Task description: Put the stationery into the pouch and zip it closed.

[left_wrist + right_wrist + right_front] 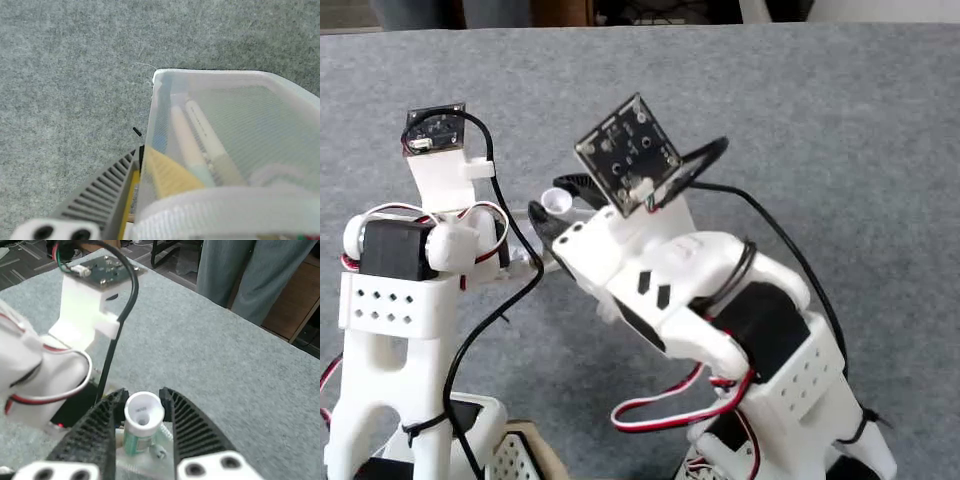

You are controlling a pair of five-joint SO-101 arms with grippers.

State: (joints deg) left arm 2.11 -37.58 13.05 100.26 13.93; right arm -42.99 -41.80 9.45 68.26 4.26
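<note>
The left jaws pinch the edge of the mesh pouch (240,125), which holds pens (207,135). The right jaws grip an upright white-capped tube (142,412) over the pouch; its green label is too blurred to read.

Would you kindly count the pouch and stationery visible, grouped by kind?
Translucent mesh zip pouch: 1
Pale slim pens inside it: 2
White-capped green tube: 1
Total: 4, omitting one unclear white shape.
</note>
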